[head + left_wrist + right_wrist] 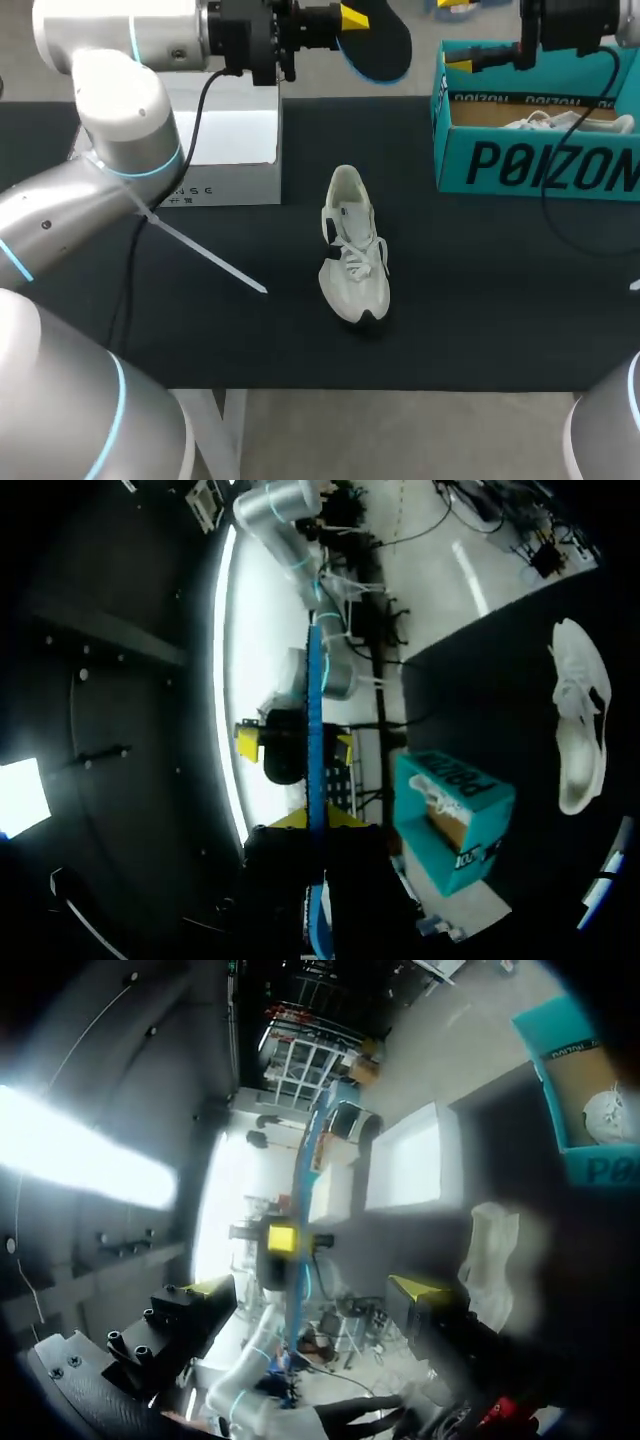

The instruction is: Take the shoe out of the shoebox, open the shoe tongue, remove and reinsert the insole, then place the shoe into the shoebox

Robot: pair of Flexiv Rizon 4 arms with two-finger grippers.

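A white shoe (352,245) lies on the black table, toe toward me; it also shows in the left wrist view as the shoe (580,720) and in the right wrist view as the shoe (490,1250). High over the table's far edge, my left gripper (352,18) is shut on a dark insole (382,45) with a blue rim. From its wrist the insole (315,710) shows edge-on between the gripper's (315,820) yellow tips. My right gripper (462,62) hangs open over the teal shoebox (540,160), facing the insole (300,1190) from a short distance, its own gripper (310,1290) holding nothing.
Inside the teal shoebox lies a second white shoe (570,122). A white box (225,150) stands at the back left, under my left arm. A white strip (205,255) sticks out from my left arm, left of the shoe.
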